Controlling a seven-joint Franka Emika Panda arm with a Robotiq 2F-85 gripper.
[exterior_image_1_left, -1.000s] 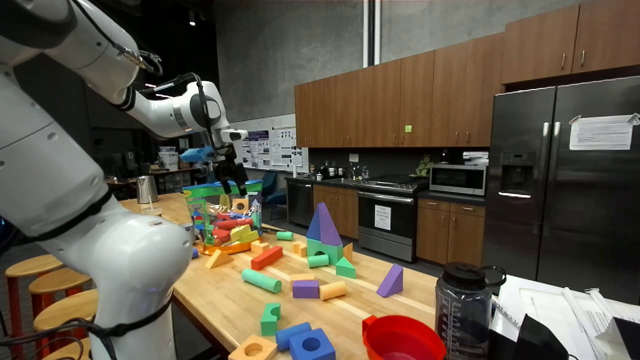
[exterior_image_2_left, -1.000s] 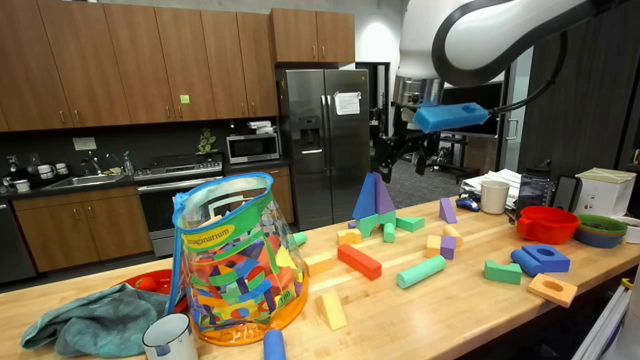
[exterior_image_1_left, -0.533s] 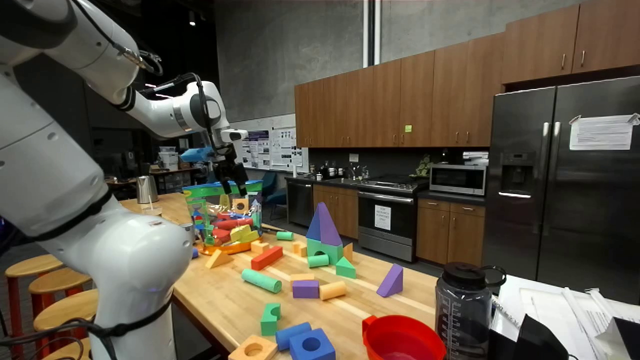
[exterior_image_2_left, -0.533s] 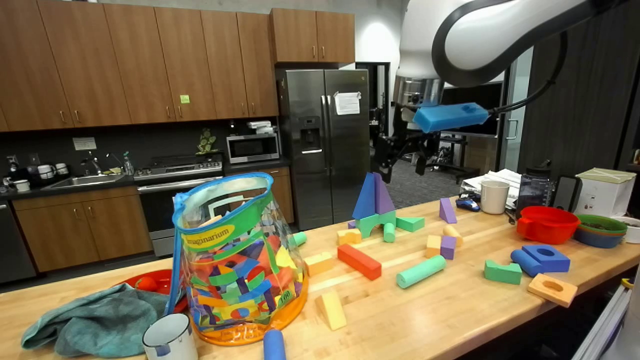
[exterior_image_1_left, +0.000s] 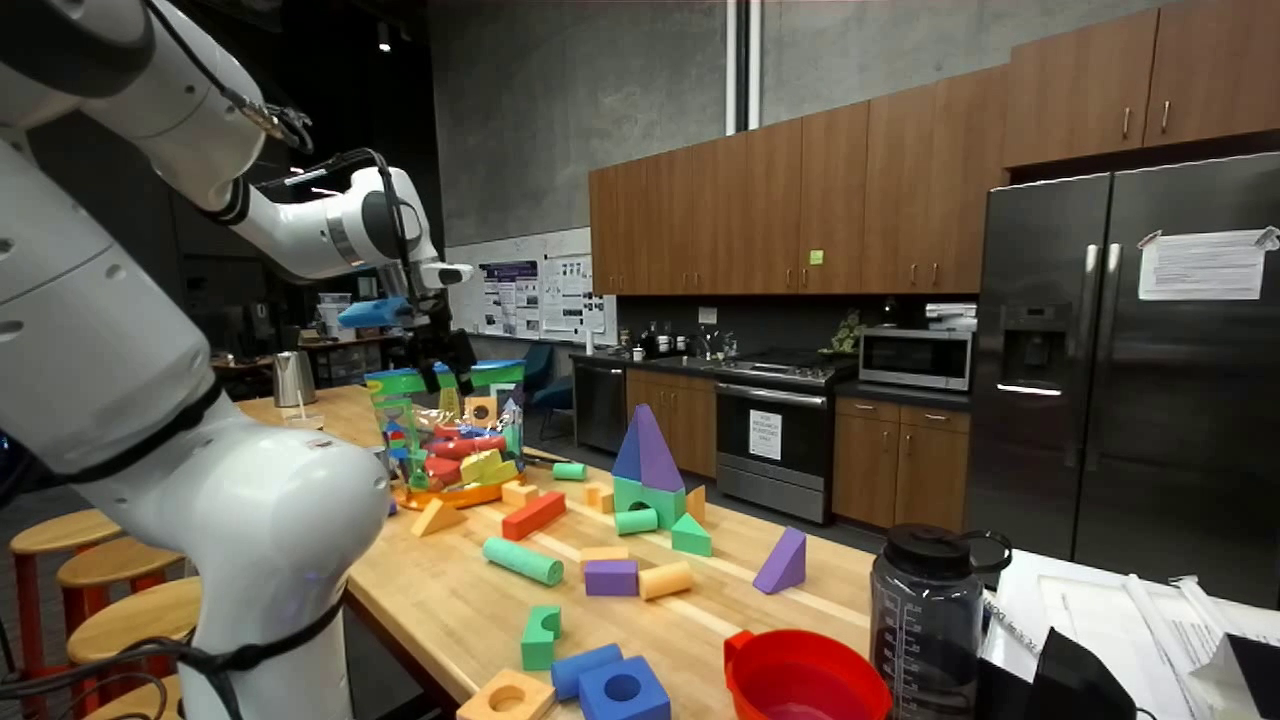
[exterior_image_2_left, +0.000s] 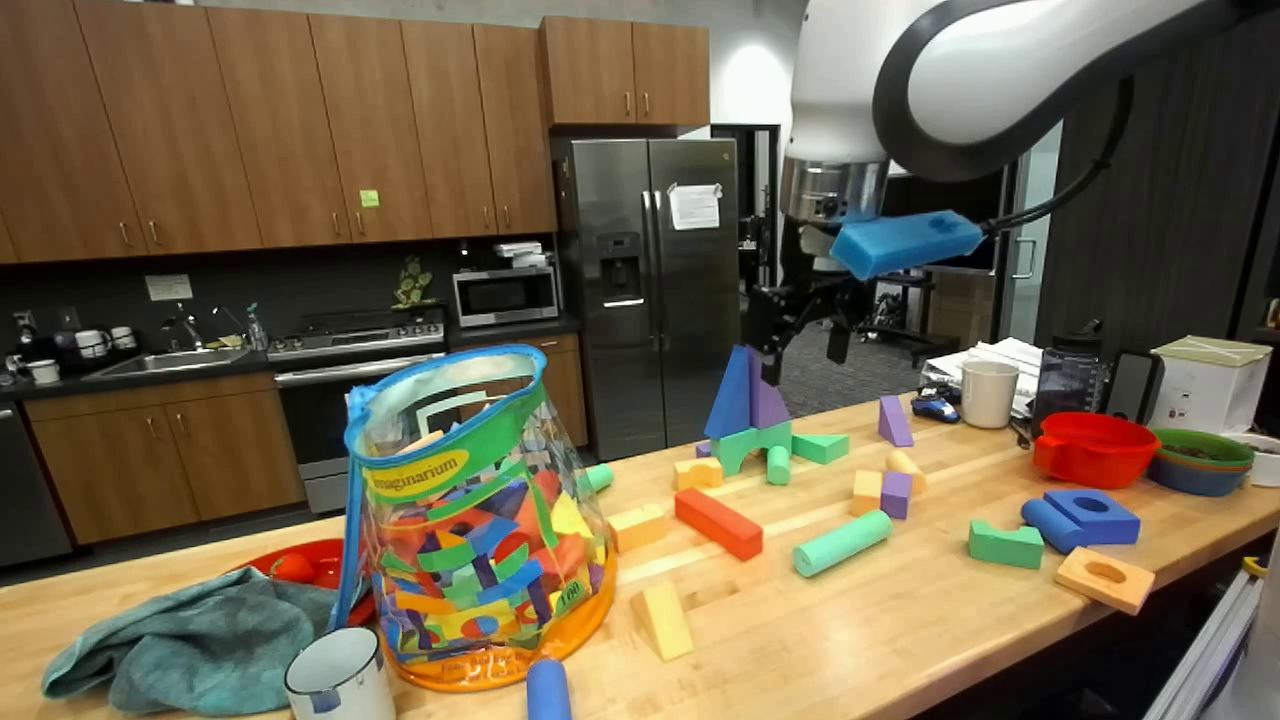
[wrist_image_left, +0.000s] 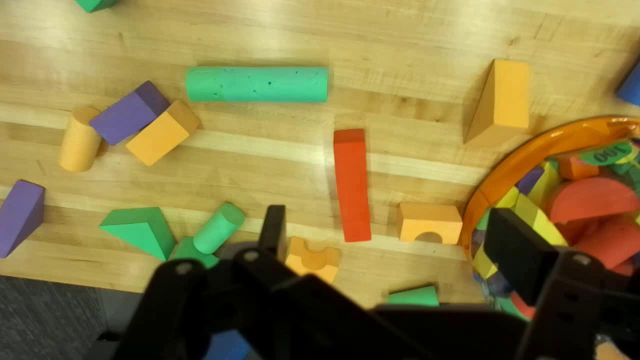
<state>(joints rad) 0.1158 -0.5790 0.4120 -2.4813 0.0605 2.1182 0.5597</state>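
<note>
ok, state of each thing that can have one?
Pincer: open, nothing held
Block tower: standing
Red block: lying flat
Long green cylinder: on its side
Clear bag: open, blocks inside
Teal cloth: crumpled
Dark-rimmed mug: upright
Water bottle: upright, capped
Red bowl: upright
Fridge: shut
Oven: shut
Microwave: shut
Upper cabinets: shut
Lower cabinets: shut
</note>
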